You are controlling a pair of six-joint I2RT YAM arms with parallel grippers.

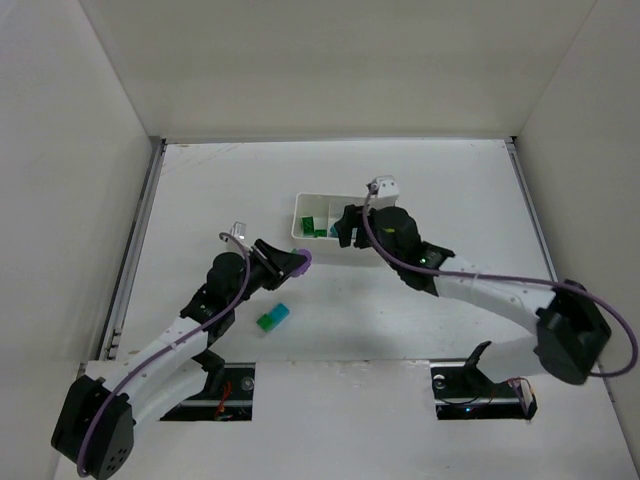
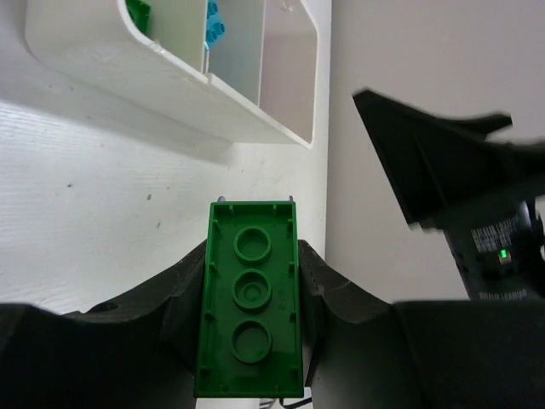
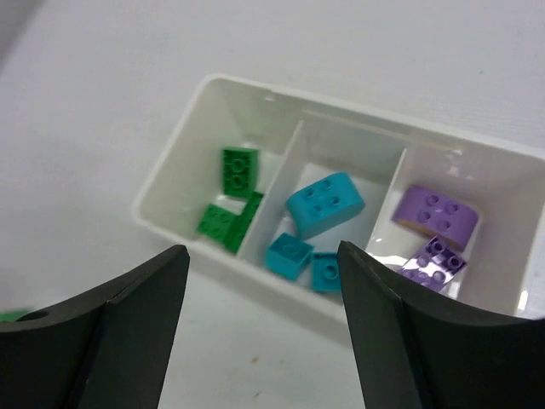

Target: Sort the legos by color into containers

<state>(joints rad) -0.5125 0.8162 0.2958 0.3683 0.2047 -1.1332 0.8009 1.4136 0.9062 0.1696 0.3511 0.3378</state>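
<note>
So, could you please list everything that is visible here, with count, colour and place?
tray: one, white, three compartments, mid-table.
green bricks: three, left compartment.
teal bricks: three, middle compartment.
purple bricks: two, right compartment.
loose bricks: two, one green, one teal, touching, on the table before the tray.
held bricks: two, one green, one purple, joined, between the left jaws.
table: one, white.
left arm: one, black and white, jaws shut on the held bricks.
right arm: one, black and white, jaws open above the tray.

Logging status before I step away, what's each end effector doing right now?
Left end effector: closed on a green lego joined to a purple one.
Right end effector: open, empty, over the tray.
</note>
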